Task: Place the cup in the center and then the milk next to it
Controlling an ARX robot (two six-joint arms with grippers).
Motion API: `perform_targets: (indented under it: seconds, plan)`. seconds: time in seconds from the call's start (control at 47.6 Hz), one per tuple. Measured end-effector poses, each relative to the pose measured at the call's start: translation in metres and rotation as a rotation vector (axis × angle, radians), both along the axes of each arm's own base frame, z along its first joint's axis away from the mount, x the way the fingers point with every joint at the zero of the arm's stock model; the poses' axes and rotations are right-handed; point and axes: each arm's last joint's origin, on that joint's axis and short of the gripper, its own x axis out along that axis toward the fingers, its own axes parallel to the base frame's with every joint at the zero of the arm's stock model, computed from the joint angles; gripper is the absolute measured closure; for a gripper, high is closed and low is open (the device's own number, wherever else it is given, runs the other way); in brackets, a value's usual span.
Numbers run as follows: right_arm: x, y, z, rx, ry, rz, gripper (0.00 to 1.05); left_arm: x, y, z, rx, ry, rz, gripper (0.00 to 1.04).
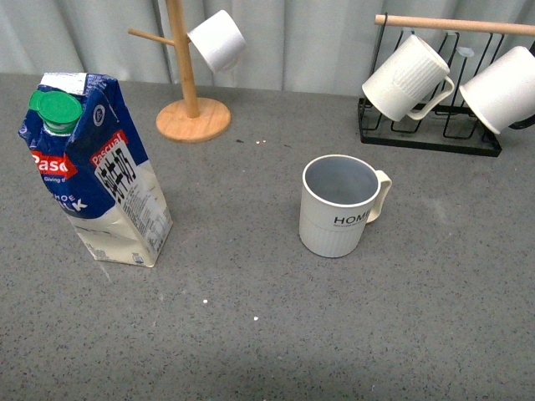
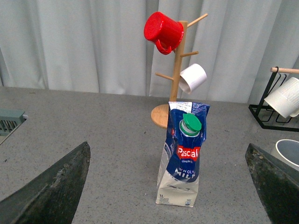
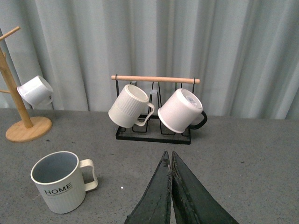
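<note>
The cup (image 1: 340, 205) stands upright near the middle of the grey table, its "HOME" lettering toward me and its handle to the right; it also shows in the right wrist view (image 3: 61, 181). The milk (image 1: 96, 167) stands at the left, a blue-and-white carton with a green cap, tilted slightly. In the left wrist view the milk (image 2: 181, 161) is ahead, between my wide-apart fingers. My left gripper (image 2: 168, 186) is open and well back from it. My right gripper (image 3: 169, 156) is shut on nothing, to the right of the cup. Neither arm shows in the front view.
A wooden mug tree (image 1: 191, 109) at the back holds a small white cup (image 1: 217, 39) and a red mug (image 2: 163, 31). A black rack (image 1: 430, 134) at the back right carries two white mugs (image 1: 409, 77). A vent grille (image 2: 9, 121) lies at the far left.
</note>
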Motion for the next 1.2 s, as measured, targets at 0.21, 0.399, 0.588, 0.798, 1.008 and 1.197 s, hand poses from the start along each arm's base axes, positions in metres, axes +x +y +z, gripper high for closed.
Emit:
perform_targets:
  seconds: [0.21, 0.399, 0.588, 0.798, 1.008, 1.197]
  plan:
    - [-0.0106, 0.0000, -0.0025, 0.000, 0.004, 0.002, 1.04, 0.0000, 0.0000, 0.0000, 0.000, 0.000, 0.000, 0.07]
    - [-0.0106, 0.0000, -0.0028, 0.000, 0.006, 0.002, 1.04, 0.0000, 0.0000, 0.0000, 0.000, 0.000, 0.000, 0.07]
    - [-0.0106, 0.0000, -0.0028, 0.000, 0.006, 0.002, 0.80, 0.0000, 0.0000, 0.0000, 0.000, 0.000, 0.000, 0.07]
    - [-0.0106, 0.0000, -0.0028, 0.000, 0.006, 0.002, 0.49, 0.0000, 0.0000, 0.0000, 0.000, 0.000, 0.000, 0.07]
    - [-0.0106, 0.0000, -0.0028, 0.000, 0.006, 0.002, 0.17, 0.0000, 0.0000, 0.0000, 0.000, 0.000, 0.000, 0.07]
    - [-0.0106, 0.0000, -0.0028, 0.000, 0.007, 0.002, 0.10, 0.0013, 0.0019, -0.0037, -0.051, 0.156, 0.111, 0.07]
